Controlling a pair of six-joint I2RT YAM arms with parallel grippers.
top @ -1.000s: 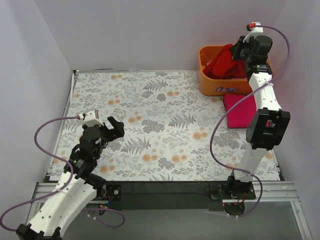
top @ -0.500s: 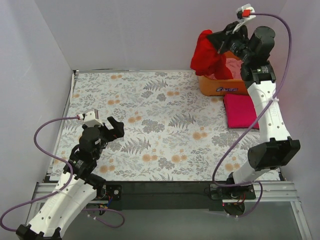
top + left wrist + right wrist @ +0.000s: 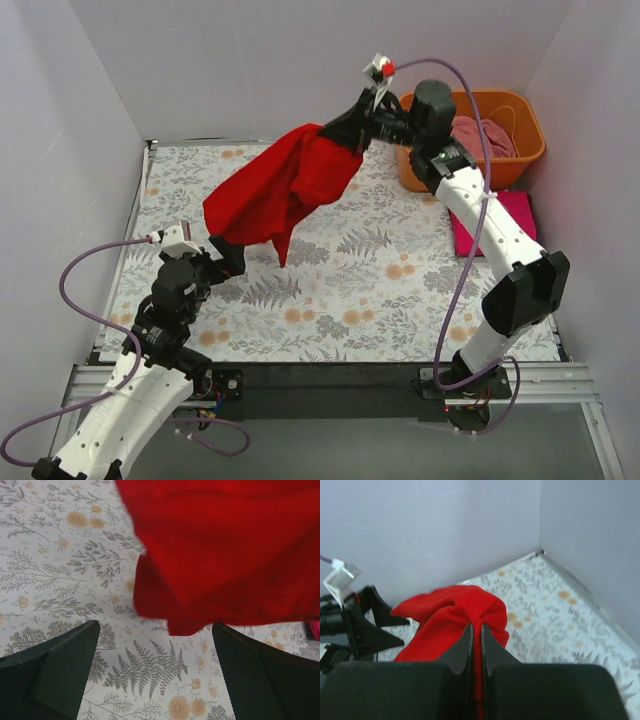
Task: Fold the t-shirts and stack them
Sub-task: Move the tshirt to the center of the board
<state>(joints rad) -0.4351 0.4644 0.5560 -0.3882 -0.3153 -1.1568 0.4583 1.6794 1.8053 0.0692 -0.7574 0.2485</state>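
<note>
While the left gripper (image 3: 226, 256) sits at lower left with jaws apart, the bright red cloth t-shirt (image 3: 280, 190) hangs mid-frame over the floral-patterned table (image 3: 330, 295) — its upper right end clamped between the right gripper's (image 3: 348, 133) jaws — and a folded magenta-pink cloth t-shirt (image 3: 503, 218) lies far right.

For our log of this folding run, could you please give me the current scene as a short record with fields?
Right gripper: shut on red t-shirt, held up over the table
Left gripper: open, low over the table, by the shirt's hanging edge
Pale pink t-shirt: bunched inside the orange basket
Magenta t-shirt: folded, on the table in front of the orange basket
</note>
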